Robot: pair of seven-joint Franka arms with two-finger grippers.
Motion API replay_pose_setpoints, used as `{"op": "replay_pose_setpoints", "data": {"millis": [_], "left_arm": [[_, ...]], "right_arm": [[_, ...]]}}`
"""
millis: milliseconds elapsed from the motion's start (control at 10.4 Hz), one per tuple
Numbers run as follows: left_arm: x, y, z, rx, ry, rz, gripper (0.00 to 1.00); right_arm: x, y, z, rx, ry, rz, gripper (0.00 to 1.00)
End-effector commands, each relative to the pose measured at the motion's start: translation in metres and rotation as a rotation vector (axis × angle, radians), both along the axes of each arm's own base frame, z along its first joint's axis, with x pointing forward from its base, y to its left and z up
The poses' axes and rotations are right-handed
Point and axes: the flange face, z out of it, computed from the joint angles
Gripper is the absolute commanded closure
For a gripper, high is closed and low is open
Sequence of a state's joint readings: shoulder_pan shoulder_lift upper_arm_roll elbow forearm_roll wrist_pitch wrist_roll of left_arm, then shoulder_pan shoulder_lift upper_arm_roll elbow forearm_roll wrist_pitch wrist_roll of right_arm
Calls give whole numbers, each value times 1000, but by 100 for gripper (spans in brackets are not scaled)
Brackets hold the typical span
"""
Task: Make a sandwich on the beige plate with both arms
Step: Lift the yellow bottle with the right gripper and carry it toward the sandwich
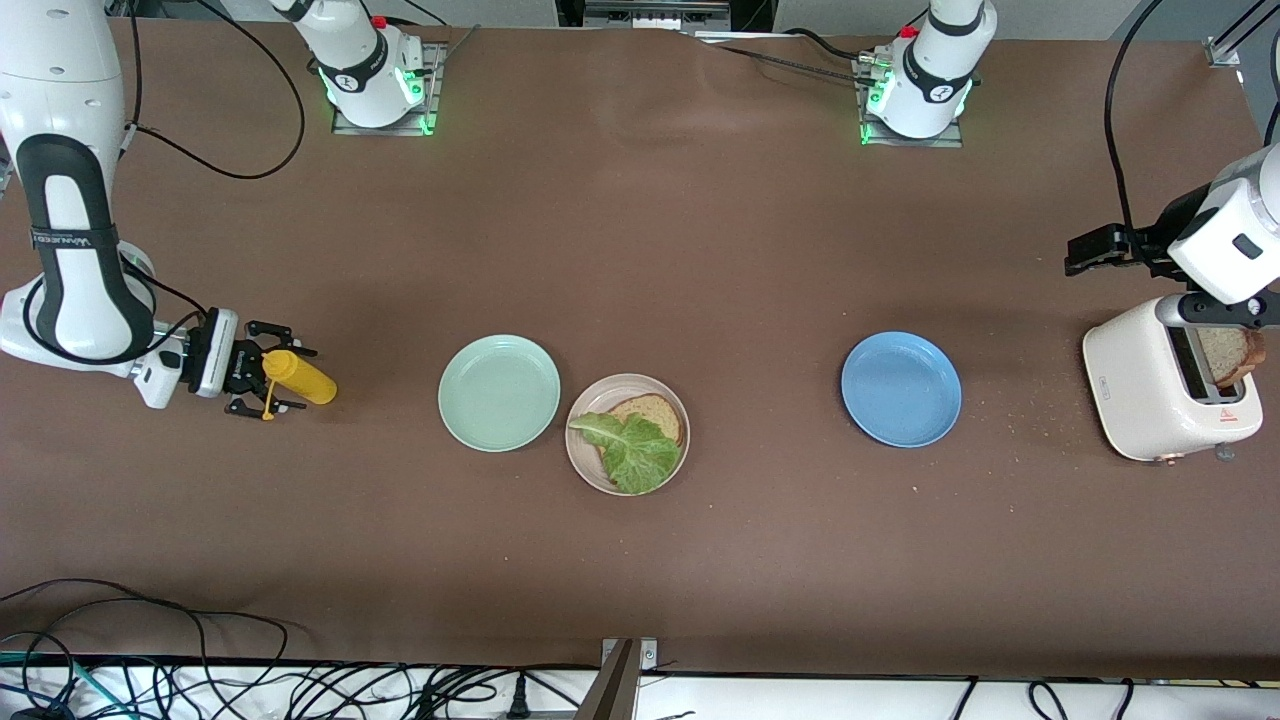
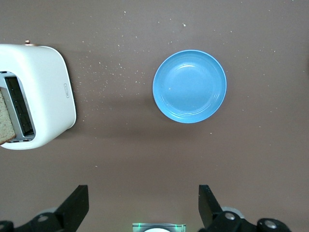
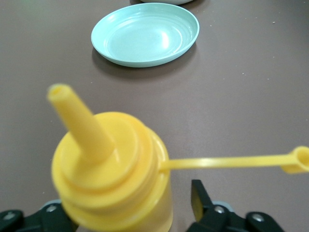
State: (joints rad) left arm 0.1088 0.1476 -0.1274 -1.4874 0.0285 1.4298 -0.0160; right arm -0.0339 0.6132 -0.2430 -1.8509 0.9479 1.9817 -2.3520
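Observation:
The beige plate (image 1: 585,465) lies mid-table and carries one slice of brown bread (image 1: 655,410) with a green lettuce leaf (image 1: 635,450) on top. A second slice (image 1: 1232,355) (image 2: 6,118) sticks out of the white toaster (image 1: 1150,395) (image 2: 46,92) at the left arm's end. My left gripper (image 1: 1090,255) (image 2: 142,208) hangs open and empty, high over the table beside the toaster. Low at the right arm's end, my right gripper (image 1: 272,368) (image 3: 125,203) is open around a yellow squeeze bottle (image 1: 300,377) (image 3: 111,174). A gap shows between the bottle and one of the two fingers.
A mint-green plate (image 1: 498,392) (image 3: 145,34) lies beside the beige one, toward the right arm's end. A blue plate (image 1: 900,388) (image 2: 189,86) lies between the beige plate and the toaster. Crumbs dot the table near the toaster. Cables run along the table edge nearest the front camera.

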Motion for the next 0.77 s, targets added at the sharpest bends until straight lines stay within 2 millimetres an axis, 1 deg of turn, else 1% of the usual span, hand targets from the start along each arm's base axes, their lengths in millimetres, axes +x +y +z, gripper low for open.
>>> {"op": "replay_pose_setpoints", "data": {"millis": [0, 96, 288, 384, 480, 576, 672], "left_arm": [[1, 2, 7, -5, 3, 13, 0], [0, 1, 6, -5, 5, 10, 0], [1, 1, 7, -5, 3, 10, 0], [1, 1, 7, -5, 3, 11, 0], [1, 1, 7, -5, 3, 11, 0], [1, 1, 7, -5, 3, 11, 0], [1, 1, 7, -5, 3, 10, 0]], "right_arm": [[10, 15, 5, -13, -41, 6, 100], [19, 33, 13, -41, -59, 15, 100], [40, 84, 35, -114, -57, 13, 100], [52, 113, 49, -167, -38, 6, 100], [65, 146, 66, -236, -18, 1, 100], [77, 178, 86, -331, -4, -3, 100], [84, 206, 103, -420, 11, -25, 100]]}}
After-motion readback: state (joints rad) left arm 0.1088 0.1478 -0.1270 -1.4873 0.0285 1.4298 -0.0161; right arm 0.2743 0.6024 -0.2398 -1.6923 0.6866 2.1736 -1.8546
